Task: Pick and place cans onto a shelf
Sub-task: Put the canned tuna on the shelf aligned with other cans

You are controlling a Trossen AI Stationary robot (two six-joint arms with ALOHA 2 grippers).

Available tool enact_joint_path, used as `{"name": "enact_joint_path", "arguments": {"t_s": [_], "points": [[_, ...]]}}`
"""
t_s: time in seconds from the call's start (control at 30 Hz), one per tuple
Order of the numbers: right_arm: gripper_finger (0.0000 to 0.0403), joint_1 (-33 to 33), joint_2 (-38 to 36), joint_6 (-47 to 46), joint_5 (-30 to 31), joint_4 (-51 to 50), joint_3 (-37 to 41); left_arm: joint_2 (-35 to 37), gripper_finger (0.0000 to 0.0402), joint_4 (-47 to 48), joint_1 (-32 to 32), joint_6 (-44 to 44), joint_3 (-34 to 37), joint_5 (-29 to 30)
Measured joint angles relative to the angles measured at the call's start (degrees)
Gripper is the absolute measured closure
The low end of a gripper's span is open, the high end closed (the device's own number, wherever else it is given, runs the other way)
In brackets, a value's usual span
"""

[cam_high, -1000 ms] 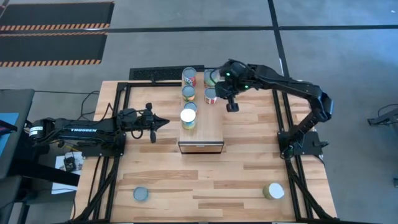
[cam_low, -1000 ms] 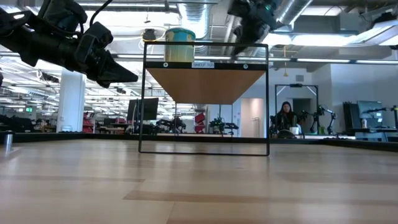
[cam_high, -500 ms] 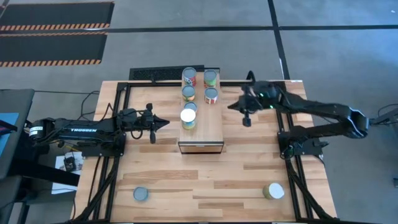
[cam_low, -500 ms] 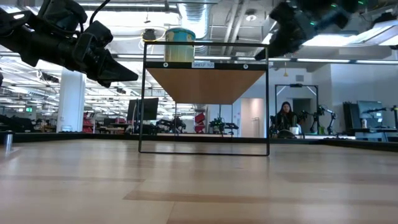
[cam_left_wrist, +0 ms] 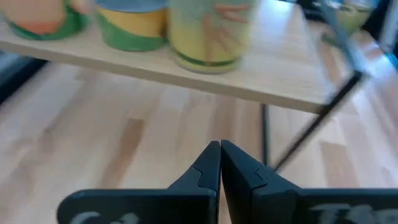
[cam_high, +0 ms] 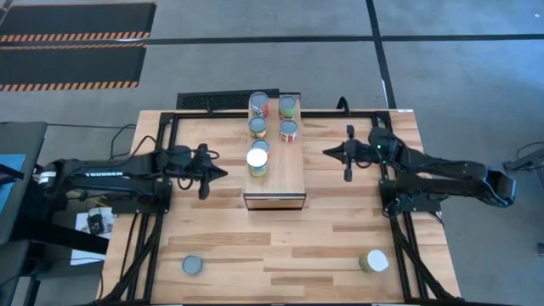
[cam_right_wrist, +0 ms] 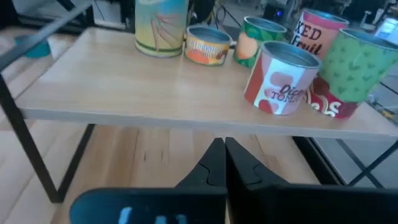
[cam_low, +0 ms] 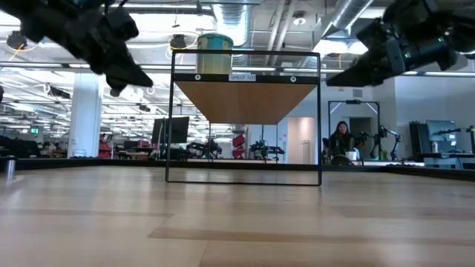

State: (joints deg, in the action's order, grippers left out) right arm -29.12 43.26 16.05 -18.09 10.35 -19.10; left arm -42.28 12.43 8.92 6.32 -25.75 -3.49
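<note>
**Cans on the shelf, two more on the desk, both arms empty**

Cans stand in a group at the far end of the shelf [cam_high: 274, 166], a raised light-wood board on a thin dark frame, set in the middle of the desk [cam_high: 280, 246]. From largest to smallest: the butcher-block desk carries the shelf between the two arms. The left arm lies along the desk's left side with its gripper [cam_high: 223, 170] just beside the shelf's left edge, fingers pressed together and holding nothing. The right arm reaches in from the right side, its gripper [cam_high: 327, 153] near the shelf's right edge but apart from it, fingers likewise pressed together and empty.

On the shelf, the red-and-white can [cam_high: 258, 104] and the green can [cam_high: 288, 106] stand at the far end, with a small can [cam_high: 257, 127] and a red-and-white tomato can [cam_high: 289, 130] just in front of them. The white-topped can [cam_high: 257, 159] stands nearer the middle of the shelf, along its left side. Well apart from these, a grey-topped can [cam_high: 193, 265] sits on the desk near its front left, and another white-topped can [cam_high: 373, 261] near its front right.

In the low view a person [cam_low: 341, 141] sits in the room beyond.
</note>
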Motion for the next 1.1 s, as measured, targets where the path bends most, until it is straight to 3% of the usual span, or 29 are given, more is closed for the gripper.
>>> {"name": "enact_joint_path", "arguments": {"t_s": [0.2,0.5,0.7,1.1], "points": [[0.0399,-7.39,-0.67,-2.59,-9.91,9.65,6.32,-2.39,0.0401,14.64,-9.61,8.5,-9.04,8.59],[0.0398,-11.79,-0.58,-4.02,-12.0,15.6,10.93,-15.33,0.0401,31.16,-24.89,27.21,-22.11,14.69],[0.0397,-11.87,-0.98,-3.9,-12.01,15.87,10.93,-23.95,0.0401,39.49,-31.81,38.42,-28.83,13.15],[0.0396,-11.89,-0.93,-2.51,-11.97,15.91,10.93,-34.62,0.0401,39.37,-47.09,68.29,-30.36,4.85]]}}
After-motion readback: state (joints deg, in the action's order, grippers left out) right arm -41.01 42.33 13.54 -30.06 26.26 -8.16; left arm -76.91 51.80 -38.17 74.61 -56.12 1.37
